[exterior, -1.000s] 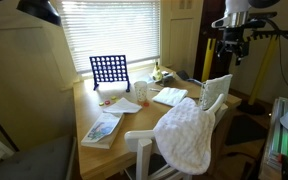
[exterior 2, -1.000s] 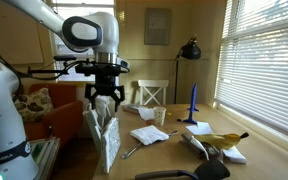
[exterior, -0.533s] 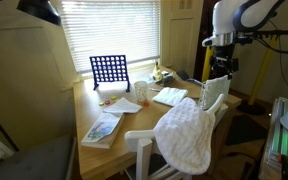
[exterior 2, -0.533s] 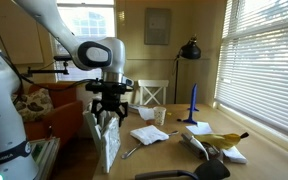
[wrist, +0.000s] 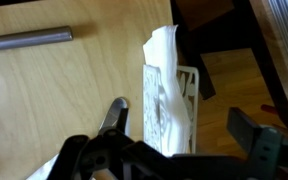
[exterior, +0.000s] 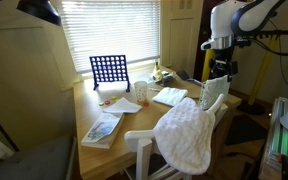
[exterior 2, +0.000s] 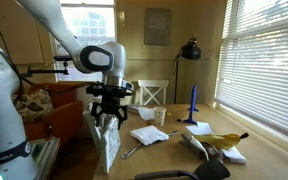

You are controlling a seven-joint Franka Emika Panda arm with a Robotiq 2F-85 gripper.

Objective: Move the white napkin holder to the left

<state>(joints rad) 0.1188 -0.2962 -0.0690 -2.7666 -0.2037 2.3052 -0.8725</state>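
The white napkin holder (exterior: 217, 93) stands upright at the table's edge, with white napkins in it. It also shows in an exterior view (exterior 2: 107, 143) and in the wrist view (wrist: 174, 95). My gripper (exterior: 220, 76) hangs just above the holder in both exterior views (exterior 2: 107, 114). In the wrist view my gripper (wrist: 181, 118) is open, with one finger on each side of the holder's top and a clear gap at the right finger. It holds nothing.
A blue grid game (exterior: 109, 70) stands by the window, with a white paper cup (exterior: 142, 92), papers and a book (exterior: 102, 128) on the table. A white quilted cloth (exterior: 187, 135) hangs on a chair. A black lamp (exterior 2: 190, 50) and a banana (exterior 2: 219, 140) are at the far side.
The arm has come down from high above to just over the napkin holder, then sunk slightly more. The holder has not moved.
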